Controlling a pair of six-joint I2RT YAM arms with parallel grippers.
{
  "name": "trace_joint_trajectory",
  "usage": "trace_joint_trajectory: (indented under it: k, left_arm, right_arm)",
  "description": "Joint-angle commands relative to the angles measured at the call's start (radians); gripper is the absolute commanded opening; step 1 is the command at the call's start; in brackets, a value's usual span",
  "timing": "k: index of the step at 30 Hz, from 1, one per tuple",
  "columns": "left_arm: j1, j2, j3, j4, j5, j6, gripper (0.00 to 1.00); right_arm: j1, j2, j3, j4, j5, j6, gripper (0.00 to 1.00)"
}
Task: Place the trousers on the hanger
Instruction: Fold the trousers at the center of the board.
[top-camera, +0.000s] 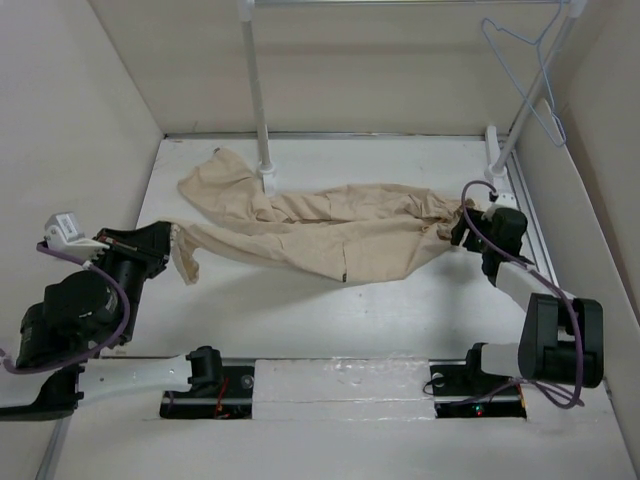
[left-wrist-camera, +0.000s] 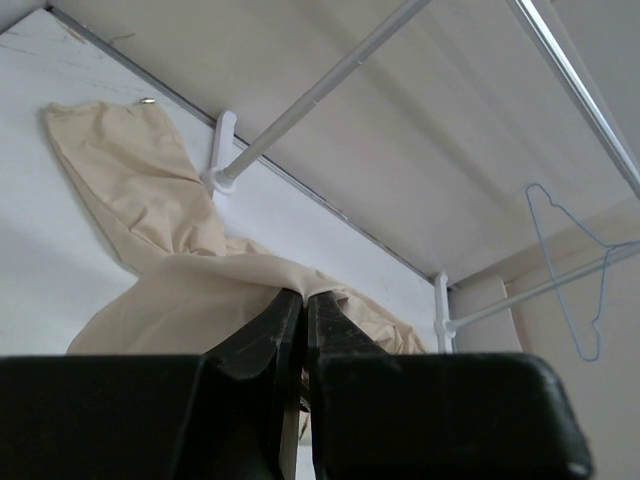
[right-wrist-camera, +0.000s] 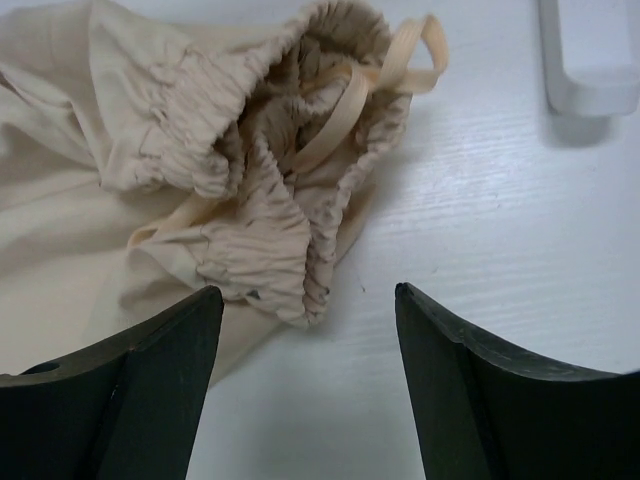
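Status as I read it from the remote station:

1. The trousers lie across the white table, flattened and creased. The cloth is a soft, matte beige weave. The waist end points toward the right arm and the legs run toward the left arm. One leg bends away to the far left and passes just beside the foot of a white rack pole.

2. The left gripper sits at the end of the nearer leg. In the left wrist view its black fingers are pressed together with only a thin slit between them, and the cloth rises in a tent shape to the tips. I read this as the jaws clamped on the trouser leg.

3. The right gripper is spread wide just short of the waistband. The band is elastic, gathered into tight ruffles, and it lies bunched on the table. A flat woven drawstring loops out of it. Neither finger touches the fabric in the right wrist view.

4. The hanger is thin pale blue-grey wire, triangular with a hook. It hangs from the rack at the far right, well apart from the trousers and from both grippers
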Motion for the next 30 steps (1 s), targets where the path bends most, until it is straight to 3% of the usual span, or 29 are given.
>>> trace_joint_trajectory:
  k: [1, 2, 5, 6, 7, 8, 9, 10, 12, 15, 16, 19, 22, 25, 26, 27, 29, 30]
  left_arm:
    - [0.002, 0.000, -0.022, 0.099, -0.039, 0.082, 0.00]
    - [0.002, -0.012, -0.027, 0.130, -0.037, 0.107, 0.00]
    - [0.002, -0.021, -0.027, 0.193, -0.036, 0.159, 0.00]
    - [0.002, -0.018, -0.016, 0.169, -0.037, 0.149, 0.00]
    - [0.002, -0.018, -0.011, 0.168, -0.039, 0.149, 0.00]
    - [0.002, -0.017, -0.008, 0.167, -0.040, 0.152, 0.00]
    - [0.002, -0.013, -0.005, 0.164, -0.044, 0.156, 0.00]
    - [0.002, -0.012, 0.007, 0.161, -0.054, 0.162, 0.00]
    - [0.002, -0.006, 0.028, 0.148, -0.063, 0.176, 0.00]
    - [0.002, -0.004, 0.087, 0.176, -0.085, 0.243, 0.00]
    - [0.002, -0.015, 0.111, 0.194, -0.083, 0.276, 0.00]
    - [0.002, -0.039, 0.125, 0.305, -0.097, 0.429, 0.00]
    - [0.002, -0.036, 0.131, 0.345, -0.142, 0.507, 0.00]
    - [0.002, 0.009, 0.130, 0.429, -0.226, 0.618, 0.00]
    - [0.002, 0.028, 0.116, 0.582, -0.249, 0.814, 0.00]
    - [0.002, 0.039, 0.116, 0.584, -0.249, 0.816, 0.00]
    - [0.002, 0.049, 0.062, 0.755, -0.280, 1.014, 0.00]
    - [0.002, 0.057, 0.046, 0.792, -0.278, 1.040, 0.00]
  right_arm:
    - [0.002, -0.014, -0.008, 0.017, 0.004, 0.017, 0.75]
    - [0.002, 0.029, 0.005, 0.007, 0.011, 0.010, 0.74]
    - [-0.012, 0.118, 0.063, 0.063, -0.078, -0.009, 0.56]
    - [-0.012, 0.197, 0.108, 0.066, -0.095, -0.013, 0.36]
    - [-0.012, 0.198, 0.122, 0.066, -0.095, -0.013, 0.35]
    - [-0.021, 0.214, 0.131, 0.071, -0.097, -0.012, 0.27]
    - [-0.030, 0.221, 0.139, 0.071, -0.104, -0.019, 0.10]
    - [-0.041, 0.204, 0.136, 0.071, -0.114, -0.019, 0.00]
    - [-0.081, 0.123, 0.108, 0.042, -0.123, -0.021, 0.00]
    - [-0.112, -0.180, 0.059, -0.106, -0.048, -0.064, 0.00]
    - [-0.121, -0.357, 0.059, -0.154, -0.008, -0.084, 0.00]
    - [-0.139, -0.560, 0.071, -0.305, 0.090, -0.146, 0.00]
    - [-0.161, -0.528, 0.136, -0.370, 0.103, -0.182, 0.00]
    - [-0.329, -0.506, 0.203, -0.391, -0.049, -0.167, 0.00]
    - [-0.377, -0.520, 0.243, -0.383, -0.080, -0.156, 0.00]
    - [-0.377, -0.519, 0.243, -0.383, -0.080, -0.156, 0.00]
    - [-0.386, -0.491, 0.312, -0.400, -0.052, -0.158, 0.00]
    - [-0.386, -0.435, 0.321, -0.396, -0.020, -0.151, 0.00]
